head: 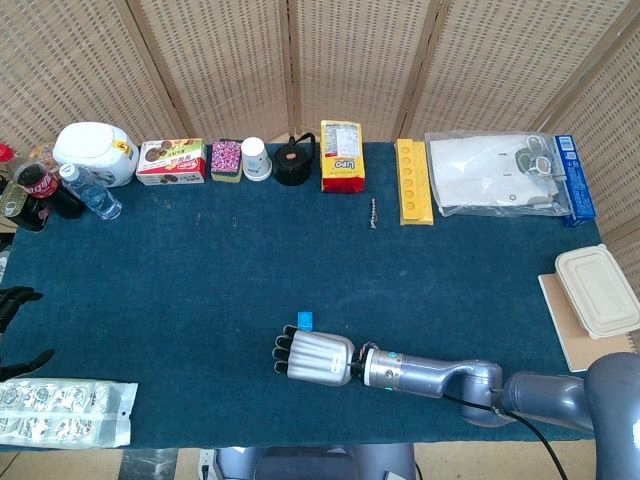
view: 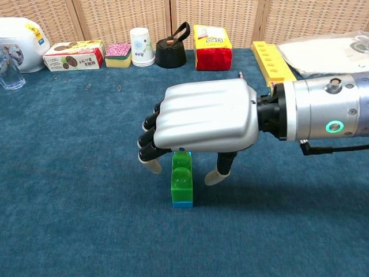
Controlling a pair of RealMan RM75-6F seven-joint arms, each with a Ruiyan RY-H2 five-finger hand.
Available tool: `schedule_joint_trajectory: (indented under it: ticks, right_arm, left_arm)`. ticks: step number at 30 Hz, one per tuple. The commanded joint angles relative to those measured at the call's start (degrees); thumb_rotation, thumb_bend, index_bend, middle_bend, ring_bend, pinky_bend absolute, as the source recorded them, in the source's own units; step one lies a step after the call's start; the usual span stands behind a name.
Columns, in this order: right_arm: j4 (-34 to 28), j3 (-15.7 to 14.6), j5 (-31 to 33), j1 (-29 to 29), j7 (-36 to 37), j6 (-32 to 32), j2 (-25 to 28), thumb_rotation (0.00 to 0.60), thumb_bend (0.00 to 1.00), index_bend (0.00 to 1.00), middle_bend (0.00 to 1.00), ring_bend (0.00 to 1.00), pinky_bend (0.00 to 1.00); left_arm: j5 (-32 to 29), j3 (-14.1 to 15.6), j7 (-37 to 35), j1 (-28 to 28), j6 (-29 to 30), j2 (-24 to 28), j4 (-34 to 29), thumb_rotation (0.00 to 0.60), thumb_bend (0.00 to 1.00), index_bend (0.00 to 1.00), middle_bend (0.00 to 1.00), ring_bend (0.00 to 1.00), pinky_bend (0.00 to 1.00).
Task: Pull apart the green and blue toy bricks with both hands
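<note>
Hovering palm-down with fingers spread and gripping nothing, right hand straddling the green brick seated on the blue brick, stack running lengthwise away from the chest camera on the blue tablecloth, only a blue corner showing in the head view.

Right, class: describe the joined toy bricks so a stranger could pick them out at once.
On the dark blue cloth table, look at its near middle, under the silver right hand. There stands the small green plastic brick on a blue brick, the only stacked toy there, far from the back-row items.
</note>
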Motion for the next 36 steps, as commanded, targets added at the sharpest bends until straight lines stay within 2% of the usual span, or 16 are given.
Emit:
schedule_joint_trajectory:
  ticks: [1, 21, 27, 36]
  right_arm:
    - [0.1, -0.1, 1.3, 0.9, -0.6, -1.1, -0.5, 0.600, 0.00, 0.37, 0.35, 0.32, 0.38]
    - [2.6, -1.9, 5.4, 4.4, -1.9, -3.7, -3.1, 0.600, 0.00, 0.36, 0.35, 0.32, 0.38]
    - [3.4, -2.2, 6.6, 4.9, -2.7, -4.5, -4.0, 0.600, 0.00, 0.39, 0.37, 0.38, 0.42]
    - [5.9, -3.0, 8.0, 5.7, -3.3, -4.8, -6.6, 0.600, 0.01, 0.53, 0.47, 0.54, 0.57]
  left_arm:
    - [-0.1, -0.1, -0.4, -0.1, -0.1, -0.2, 0.4, 0.600, 0.14, 0.29, 0.28, 0.22, 0.27]
    - [-0.6, -0.1, -2.1, 0.0, -0.2, -0.5, 2.2, 0.600, 0.14, 0.29, 0.28, 0.22, 0.27]
    - [-0.7, 0.0, -2.5, 0.0, -0.2, -0.6, 2.6, 0.600, 0.14, 0.29, 0.28, 0.22, 0.27]
    - [-1.0, 0.1, -3.3, 0.3, -0.1, -0.5, 3.2, 0.600, 0.14, 0.29, 0.28, 0.22, 0.27]
